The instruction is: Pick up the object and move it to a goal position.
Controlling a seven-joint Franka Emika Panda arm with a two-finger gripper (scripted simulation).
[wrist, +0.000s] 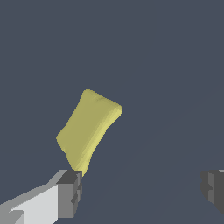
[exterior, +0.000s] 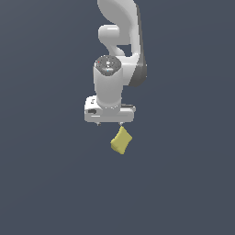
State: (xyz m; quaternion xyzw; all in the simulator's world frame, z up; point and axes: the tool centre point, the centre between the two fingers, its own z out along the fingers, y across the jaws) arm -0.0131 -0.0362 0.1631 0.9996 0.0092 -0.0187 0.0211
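Looking down from the wrist, you have the pincer [wrist: 142, 192] spread wide with nothing between its fingers, and the one yellow object [wrist: 89, 129] sits off-centre, right by one fingertip [wrist: 70, 192], its long axis tilted across the gap. Judging by that, you must shift sideways first.

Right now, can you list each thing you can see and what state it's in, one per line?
Yellow object: tilted, one corner near one gripper finger, not clamped between the two.
Gripper: fingers spread wide apart, open, pointing down above the object.
Arm: reaching down from above, wrist held over the object.
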